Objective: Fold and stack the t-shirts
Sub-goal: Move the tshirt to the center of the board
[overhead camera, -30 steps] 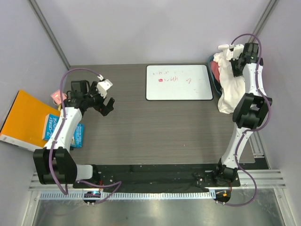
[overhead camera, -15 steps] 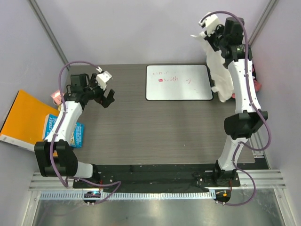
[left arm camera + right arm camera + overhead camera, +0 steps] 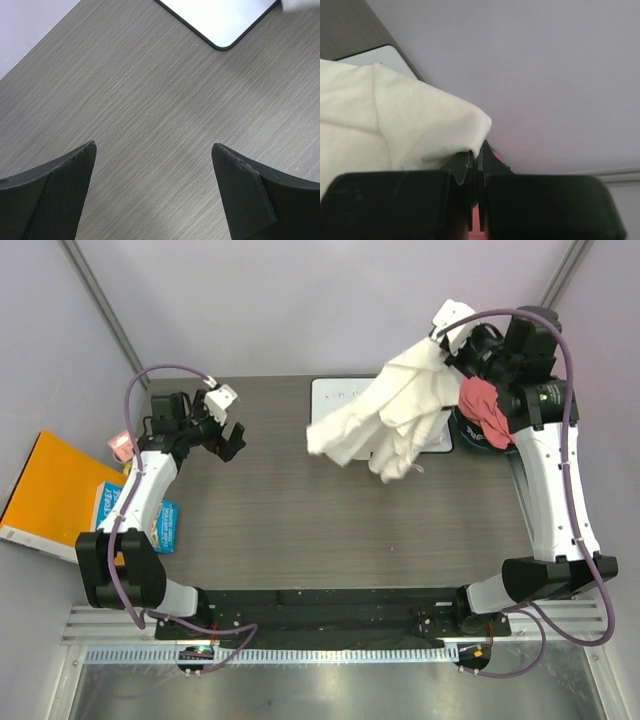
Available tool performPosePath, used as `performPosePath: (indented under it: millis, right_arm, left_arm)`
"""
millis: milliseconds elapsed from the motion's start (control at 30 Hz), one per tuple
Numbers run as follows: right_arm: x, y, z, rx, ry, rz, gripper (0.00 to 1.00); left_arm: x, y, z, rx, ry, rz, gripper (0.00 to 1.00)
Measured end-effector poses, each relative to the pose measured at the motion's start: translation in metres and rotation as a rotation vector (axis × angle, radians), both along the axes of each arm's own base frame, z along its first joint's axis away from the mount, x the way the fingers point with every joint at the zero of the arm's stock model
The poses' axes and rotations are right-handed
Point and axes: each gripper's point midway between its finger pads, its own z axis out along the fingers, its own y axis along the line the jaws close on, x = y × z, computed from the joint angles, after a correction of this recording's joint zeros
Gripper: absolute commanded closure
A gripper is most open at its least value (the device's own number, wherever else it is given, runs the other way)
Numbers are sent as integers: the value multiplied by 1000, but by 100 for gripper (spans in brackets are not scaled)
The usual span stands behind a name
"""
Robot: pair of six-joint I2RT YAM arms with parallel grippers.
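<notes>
Over the whiteboard (image 3: pixel 335 408), scribbles (image 3: pixel 347 394) unreadable, hangs the white t-shirt (image 3: pixel 395 412).

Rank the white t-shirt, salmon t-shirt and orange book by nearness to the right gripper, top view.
1. white t-shirt, clamped in the right gripper, back right.
2. salmon t-shirt, close by at the right edge.
3. orange book, far left.

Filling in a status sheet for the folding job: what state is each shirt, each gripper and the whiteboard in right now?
white t-shirt: held up, hanging bunched, unfolded.
pink t-shirt: crumpled beside the right arm, unfolded.
right gripper: shut on the white t-shirt.
left gripper: open, empty, above the table.
whiteboard: lying flat, partly hidden by the white t-shirt.
</notes>
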Motion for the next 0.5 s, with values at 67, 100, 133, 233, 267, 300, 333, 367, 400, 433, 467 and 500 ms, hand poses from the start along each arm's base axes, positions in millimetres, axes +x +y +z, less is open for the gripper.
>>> performPosePath:
  millis: [67, 100, 133, 233, 267, 300, 333, 367, 400, 433, 467, 500]
  right_arm:
    - [1, 2, -28, -18, 67, 14, 87]
    - [2, 2, -49, -37, 117, 17, 59]
    - [3, 0, -74, -60, 182, 15, 47]
    - [-2, -13, -159, -158, 401, -16, 16]
    - [-5, -18, -182, -185, 469, -33, 13]
    - [-9, -25, -209, -227, 543, -46, 8]
    - [-13, -31, -233, -262, 614, -57, 4]
    - [-17, -36, -253, -291, 679, -66, 3]
    - [-20, -39, -268, -312, 728, -71, 1]
    - [-22, -42, -277, -327, 760, -77, 1]
    - [-24, -43, -281, -334, 776, -80, 1]
    - [-24, -44, -282, -336, 782, -82, 1]
  left_arm:
    - [2, -2, -2, -5, 3, -8, 2]
    - [3, -3, -3, -8, 5, -11, 2]
    - [4, -3, -3, -11, 8, -14, 1]
    - [8, -7, -5, -17, 15, -29, 0]
    - [8, -9, -5, -17, 15, -35, 0]
    - [9, -12, -5, -19, 15, -44, 0]
    - [10, -16, -5, -20, 14, -59, 0]
    - [10, -21, -4, -19, 9, -80, 0]
    - [10, -27, -5, -16, 7, -106, 0]
    - [8, -33, -6, -8, 6, -134, 0]
    - [6, -40, -9, -3, 11, -162, 0]
    - [4, -49, -12, 11, 11, -201, 0]
